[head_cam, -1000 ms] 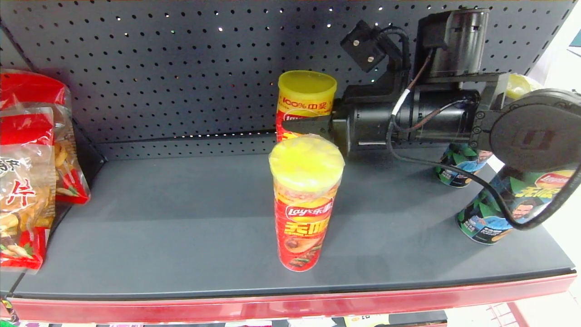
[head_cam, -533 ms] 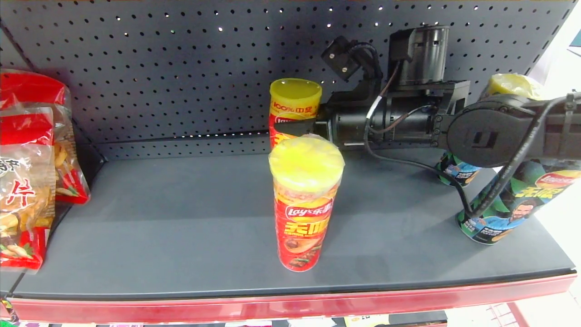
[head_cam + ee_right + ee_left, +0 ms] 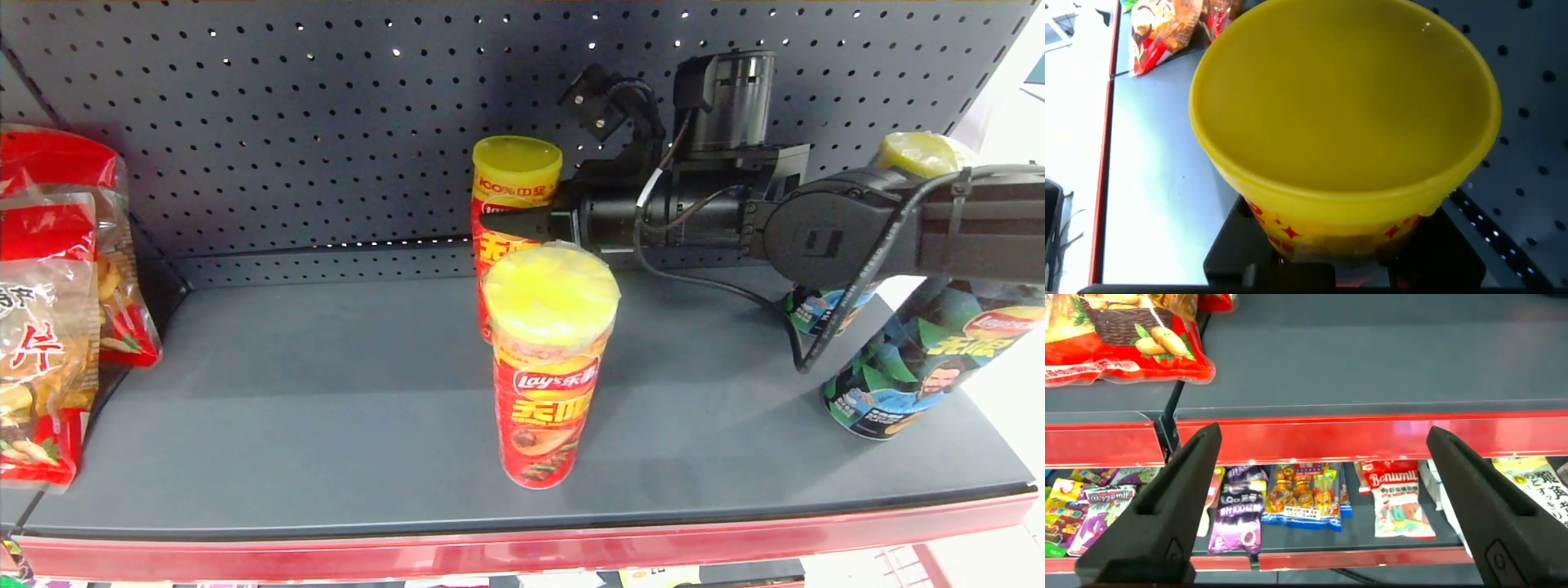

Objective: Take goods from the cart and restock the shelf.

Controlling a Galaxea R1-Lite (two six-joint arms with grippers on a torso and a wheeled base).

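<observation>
Chip can (image 3: 516, 175) clamped tight in the right gripper (image 3: 513, 220) near the back edge of the shelf (image 3: 326, 408); left gripper (image 3: 1324, 433) wide open, holding nothing.

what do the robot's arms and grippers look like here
The right arm is matt black, with a round joint housing bearing a square embossed mark, a silver cylindrical motor on top and a small black camera block. A black cable loops beneath it. The right gripper has slim black tapered fingers; the left gripper has two black wedge-shaped fingers.
</observation>
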